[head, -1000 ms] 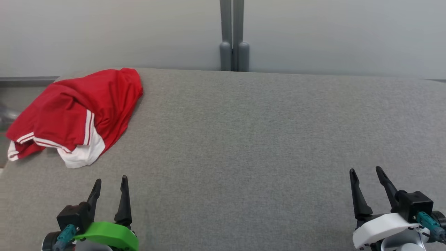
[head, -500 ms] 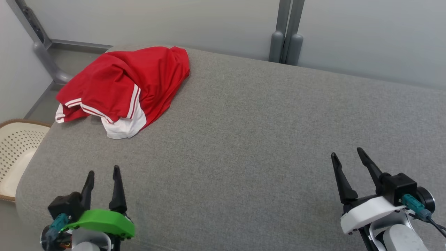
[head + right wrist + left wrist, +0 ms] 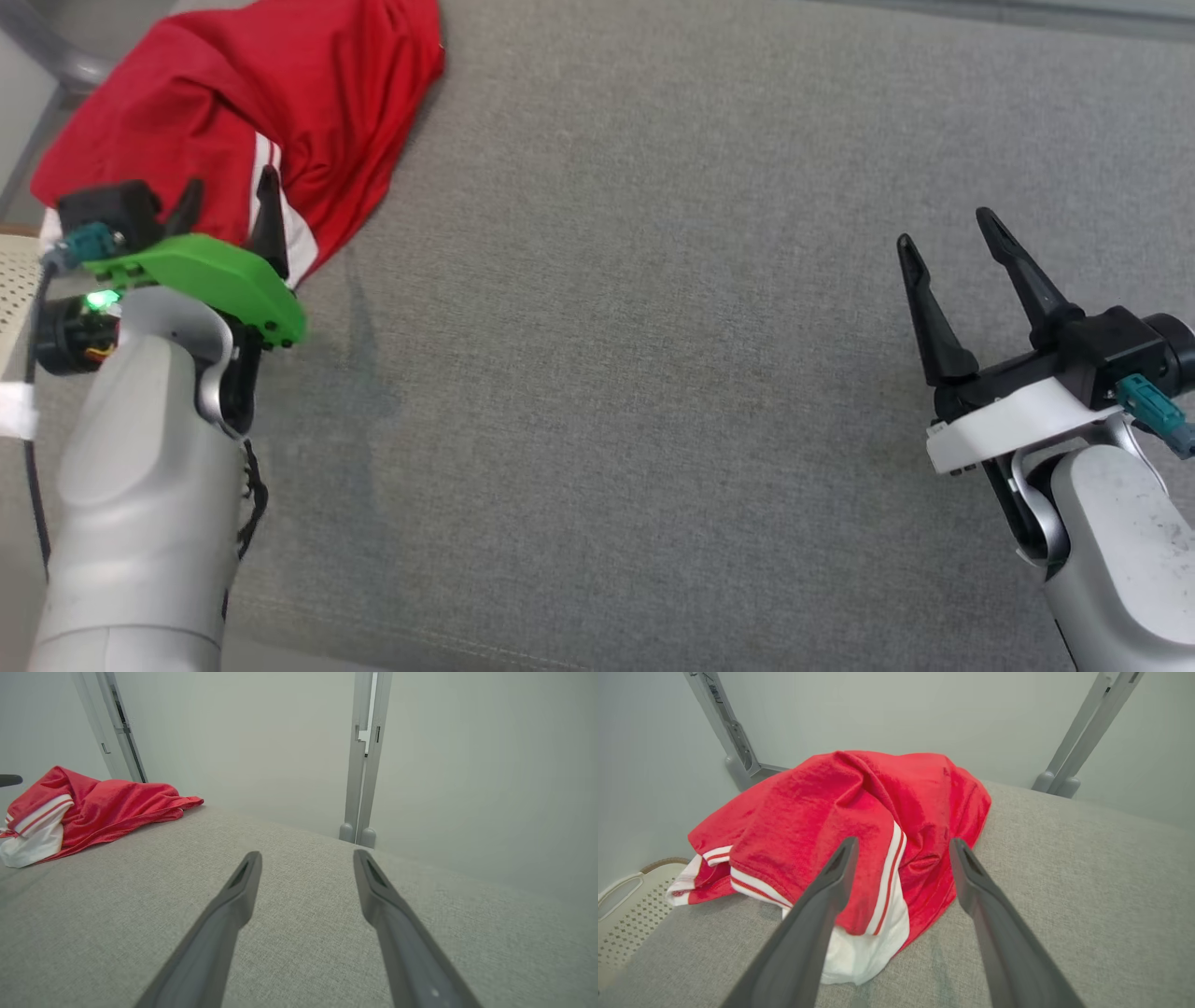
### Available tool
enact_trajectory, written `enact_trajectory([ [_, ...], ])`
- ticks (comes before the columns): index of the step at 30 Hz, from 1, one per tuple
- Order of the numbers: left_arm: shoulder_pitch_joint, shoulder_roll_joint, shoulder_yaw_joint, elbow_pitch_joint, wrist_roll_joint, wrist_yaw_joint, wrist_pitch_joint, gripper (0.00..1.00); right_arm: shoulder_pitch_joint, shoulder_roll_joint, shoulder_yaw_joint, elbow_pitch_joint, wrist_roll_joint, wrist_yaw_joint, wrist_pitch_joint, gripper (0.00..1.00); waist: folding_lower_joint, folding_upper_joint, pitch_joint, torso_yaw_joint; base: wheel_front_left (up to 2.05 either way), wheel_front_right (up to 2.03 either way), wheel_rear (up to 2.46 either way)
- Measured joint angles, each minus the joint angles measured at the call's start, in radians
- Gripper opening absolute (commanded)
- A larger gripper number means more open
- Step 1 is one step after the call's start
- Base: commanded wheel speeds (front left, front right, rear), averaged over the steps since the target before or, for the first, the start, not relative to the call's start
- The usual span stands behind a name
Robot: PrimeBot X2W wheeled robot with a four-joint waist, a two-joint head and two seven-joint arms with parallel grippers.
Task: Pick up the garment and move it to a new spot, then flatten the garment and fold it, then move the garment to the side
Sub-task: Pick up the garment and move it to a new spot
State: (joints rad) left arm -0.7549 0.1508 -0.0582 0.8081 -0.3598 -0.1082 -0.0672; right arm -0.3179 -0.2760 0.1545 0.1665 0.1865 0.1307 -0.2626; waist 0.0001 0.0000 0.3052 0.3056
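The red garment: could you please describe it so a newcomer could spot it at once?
Start from the grey fabric-covered surface and look to its far left corner, just ahead of the open green-backed left hand. There lies the crumpled red garment, set apart from the plain grey by white stripes and a white panel.

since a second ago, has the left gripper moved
Yes: the left gripper has advanced toward the red garment; the gap of grey cushion between them is gone.

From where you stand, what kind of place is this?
Probably a lab or test cell: a grey fabric-covered table, plain pale wall panels between grey metal posts, and a crumpled red garment.
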Motion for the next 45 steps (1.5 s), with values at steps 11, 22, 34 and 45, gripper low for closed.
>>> enact_trajectory([
  [11, -0.173, 0.131, 0.062, 0.24, -0.01, 0.16, 0.115, 0.0, -0.028, 0.017, -0.008, -0.005, 0.02, 0.0, 0.0, 1.0, 0.0001, 0.0, 0.209, -0.145, 0.0, 0.0, 0.0],
  [22, -0.182, 0.179, 0.049, 0.251, -0.014, 0.113, 0.101, 0.0, 0.066, 0.054, -0.048, 0.017, 0.023, 0.0, 0.0, 1.0, 0.0, 0.0, 0.187, -0.223, 0.0, 0.0, 0.0],
  [34, -0.153, 0.217, -0.005, 0.046, -0.006, 0.04, 0.167, 0.0, 0.172, 0.112, -0.063, 0.054, 0.029, 0.0, 0.0, 1.0, -0.0001, 0.0, -0.004, -0.187, 0.0, 0.0, 0.0],
  [45, -0.047, 0.22, -0.033, -0.482, -0.088, 0.01, 0.375, 0.0, 0.256, 0.147, -0.111, 0.061, 0.032, 0.0, 0.0, 1.0, -0.0001, 0.0, -0.171, -0.178, 0.0, 0.0, 0.0],
])
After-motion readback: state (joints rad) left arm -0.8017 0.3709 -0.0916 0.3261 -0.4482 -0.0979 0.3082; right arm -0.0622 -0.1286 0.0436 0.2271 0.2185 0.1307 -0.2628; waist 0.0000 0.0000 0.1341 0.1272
